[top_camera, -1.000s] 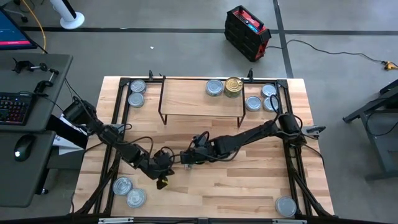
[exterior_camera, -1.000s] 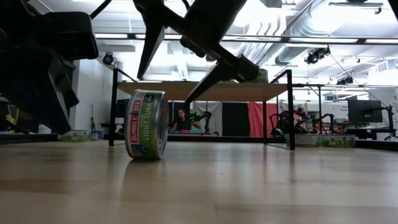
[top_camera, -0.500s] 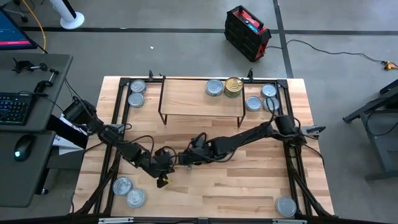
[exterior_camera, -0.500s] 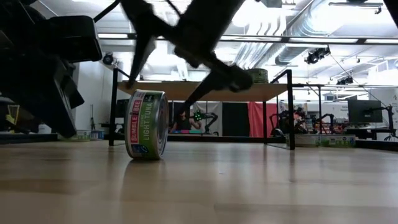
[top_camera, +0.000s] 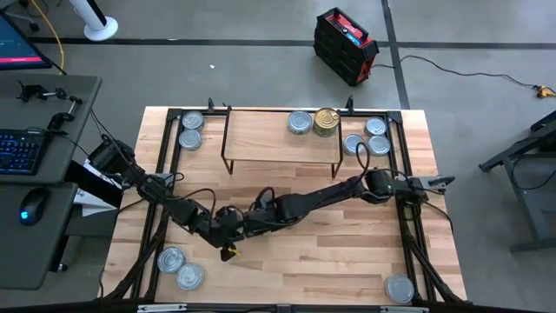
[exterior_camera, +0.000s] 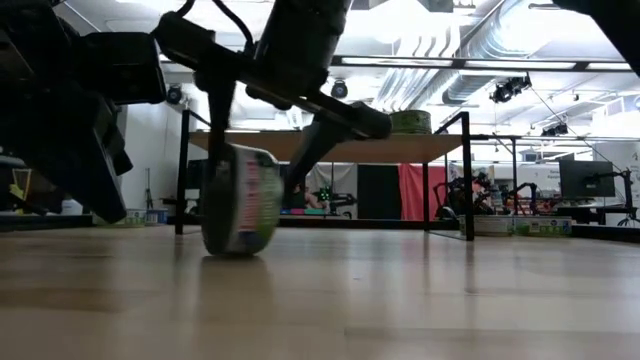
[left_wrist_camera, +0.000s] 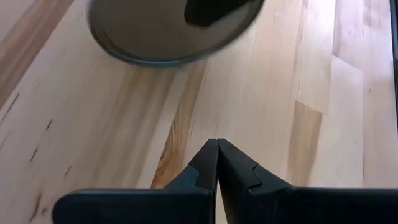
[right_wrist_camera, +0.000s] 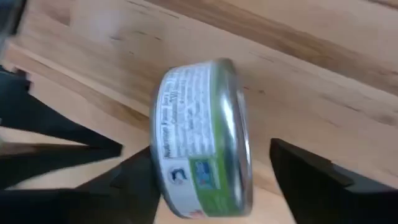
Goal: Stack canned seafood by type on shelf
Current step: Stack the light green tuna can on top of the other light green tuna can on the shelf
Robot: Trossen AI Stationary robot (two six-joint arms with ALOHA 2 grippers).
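Far left, off the table: grey desk with black keyboard [top_camera: 19, 149] and mouse. On the light-wood tabletop [top_camera: 347, 261], near its left-front corner, two silver-lidded flat tins [top_camera: 181, 267]; two more [top_camera: 190, 129] at the left-rear corner. Left gripper [top_camera: 228, 219] low over the table's middle, its dark fingers [left_wrist_camera: 208, 163] pressed together, holding nothing — just beside the tin. Green-labelled flat round tin [exterior_camera: 240, 200] standing on its rim mid-table, silver lid [right_wrist_camera: 239, 143] facing sideways. Right gripper [top_camera: 246, 224] straddling that tin, fingers [right_wrist_camera: 314, 177] wide on either side, contact not discernible. Behind, low light-wood shelf [top_camera: 261, 137] on black wire legs, bearing a silver tin [top_camera: 300, 123] and a gold tin [top_camera: 327, 121] — touching. Right-rear, three tins [top_camera: 365, 136]; right-front, one [top_camera: 399, 288].
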